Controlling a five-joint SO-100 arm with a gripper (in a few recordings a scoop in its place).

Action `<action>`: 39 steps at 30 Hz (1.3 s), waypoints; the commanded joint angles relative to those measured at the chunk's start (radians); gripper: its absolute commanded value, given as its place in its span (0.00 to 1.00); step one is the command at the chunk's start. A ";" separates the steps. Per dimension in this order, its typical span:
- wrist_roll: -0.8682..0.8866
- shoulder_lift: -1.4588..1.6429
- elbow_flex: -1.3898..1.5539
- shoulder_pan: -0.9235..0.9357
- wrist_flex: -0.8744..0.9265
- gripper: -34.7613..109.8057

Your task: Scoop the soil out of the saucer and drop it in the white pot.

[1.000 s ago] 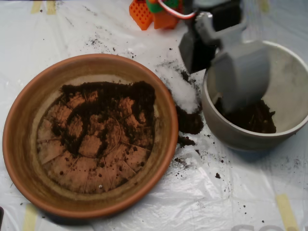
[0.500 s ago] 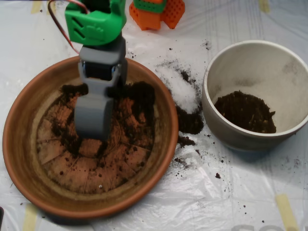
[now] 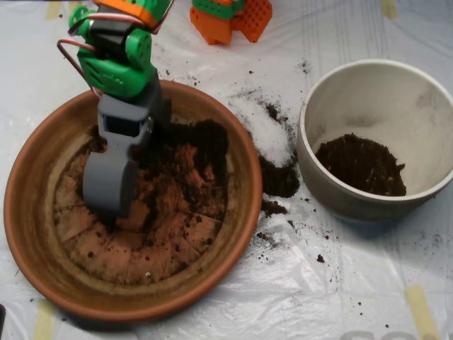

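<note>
The terracotta saucer (image 3: 42, 234) sits at left, with dark soil (image 3: 191, 152) spread thinly over the upper part of its floor. My grey scoop (image 3: 107, 188) is down inside the saucer on its left half, tip low against the floor amid the soil, hanging from the green and grey arm (image 3: 117, 60). Its shells are spread wide apart. The white pot (image 3: 425, 120) stands at right, apart from the scoop, holding a mound of soil (image 3: 361, 164) at its lower left.
Spilled soil (image 3: 279, 180) and a white powder patch (image 3: 269, 134) lie on the plastic sheet between saucer and pot. Orange blocks (image 3: 230, 18) stand at the top edge. Yellow tape strips mark the sheet.
The scoop left the white pot, swung left into the saucer, and has since moved further left and down.
</note>
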 commanded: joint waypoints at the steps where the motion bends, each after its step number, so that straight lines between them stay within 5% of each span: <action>1: -0.028 -0.015 -0.054 0.025 0.031 0.68; 21: -0.020 -0.451 -0.575 0.092 0.261 0.65; 35: -0.040 -0.437 -0.546 0.086 0.247 0.58; 39: -0.044 -0.379 -0.454 0.072 0.204 0.48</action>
